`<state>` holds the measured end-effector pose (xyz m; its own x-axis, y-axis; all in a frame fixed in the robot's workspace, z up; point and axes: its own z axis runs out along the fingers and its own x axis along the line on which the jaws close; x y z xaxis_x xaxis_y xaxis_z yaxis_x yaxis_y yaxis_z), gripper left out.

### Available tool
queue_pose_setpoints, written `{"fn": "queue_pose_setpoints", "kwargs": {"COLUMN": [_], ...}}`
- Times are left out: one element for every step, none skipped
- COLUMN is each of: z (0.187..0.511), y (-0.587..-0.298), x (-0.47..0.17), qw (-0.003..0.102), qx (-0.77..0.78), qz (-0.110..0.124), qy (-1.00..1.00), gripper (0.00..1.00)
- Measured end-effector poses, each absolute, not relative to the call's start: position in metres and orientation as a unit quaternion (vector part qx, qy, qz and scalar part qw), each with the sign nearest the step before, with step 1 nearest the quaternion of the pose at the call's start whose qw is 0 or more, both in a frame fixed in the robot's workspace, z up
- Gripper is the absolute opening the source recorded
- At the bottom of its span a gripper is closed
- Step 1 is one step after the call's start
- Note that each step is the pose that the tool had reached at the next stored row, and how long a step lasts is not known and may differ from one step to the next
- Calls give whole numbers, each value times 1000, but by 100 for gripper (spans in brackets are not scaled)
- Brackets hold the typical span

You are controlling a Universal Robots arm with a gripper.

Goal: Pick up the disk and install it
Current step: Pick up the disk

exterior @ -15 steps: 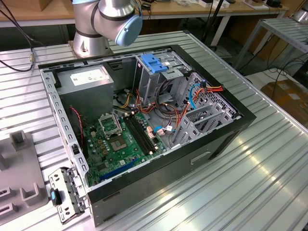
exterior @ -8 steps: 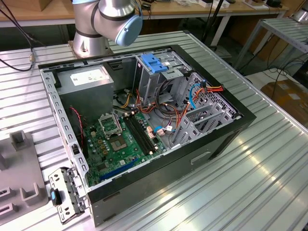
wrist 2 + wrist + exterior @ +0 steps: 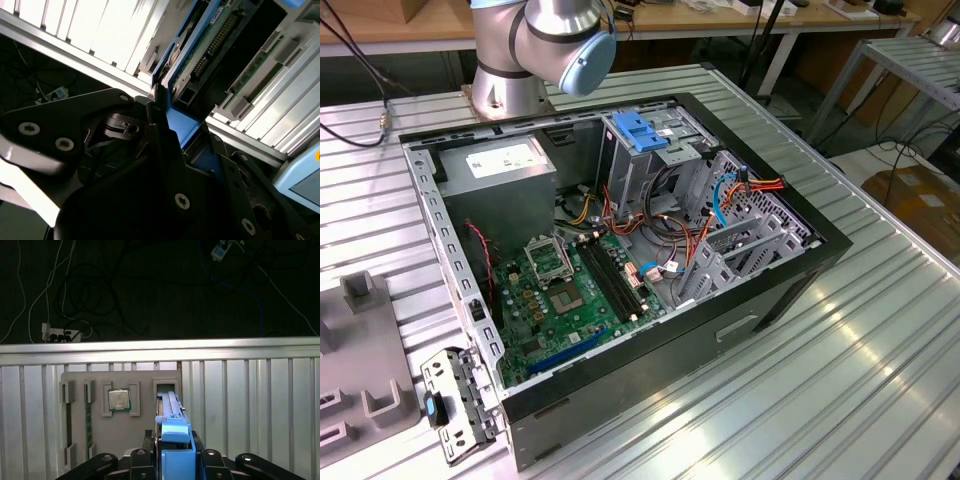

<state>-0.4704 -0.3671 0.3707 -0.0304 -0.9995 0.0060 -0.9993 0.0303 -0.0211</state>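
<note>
The black gripper [image 3: 175,462] is clenched on the disk [image 3: 173,412], a flat dark hard drive framed by bright blue plastic side rails. Its dark fingers [image 3: 159,112] press against the rails from either side. In the first wrist view the disk is seen edge-on, standing upright, with its far end held above a grey plastic fixture plate [image 3: 120,437]. That plate also has a square silver processor chip [image 3: 119,400] and a thin green memory stick [image 3: 88,415] set in pockets of their own.

The second wrist view looks along the disk's flat face and shows its green circuit board [image 3: 202,52] with a row of connector pins. The plate lies on a ribbed aluminium table [image 3: 250,405].

In the exterior view, an open black computer case [image 3: 800,270] lies on the table, with a green motherboard [image 3: 560,290] and a light-blue ribbed latch plate [image 3: 640,130] inside. At its far left corner in the exterior view sits a grey boxy power supply [image 3: 500,185] with a white label whose print is too small to read. Behind the case is the arm's silver joint [image 3: 560,35].
</note>
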Motion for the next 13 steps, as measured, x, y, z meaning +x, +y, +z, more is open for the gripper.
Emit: {"fn": "queue_pose_setpoints", "kwargs": {"z": [371, 372, 373, 375, 375, 376, 377, 379, 379, 380, 381, 382, 383], "y": [-367, -367, -367, -367, -367, -367, -367, -367, -367, -367, -367, -367, -367], "x": [-470, -470, -470, -470, -470, -470, -469, -469, -469, -469, -469, -469, -469], "qw": [5, 5, 5, 5, 5, 5, 5, 5, 5, 5, 5, 5, 5], "qx": [-696, -696, -696, -696, -696, -696, -696, -696, -696, -696, -696, -696, -696], "qz": [-10, -10, -10, -10, -10, -10, -10, -10, -10, -10, -10, -10, -10], "qy": [718, 718, 718, 718, 718, 718, 718, 718, 718, 718, 718, 718, 718], "gripper": [37, 37, 37, 37, 37, 37, 37, 37, 37, 37, 37, 37, 37]}}
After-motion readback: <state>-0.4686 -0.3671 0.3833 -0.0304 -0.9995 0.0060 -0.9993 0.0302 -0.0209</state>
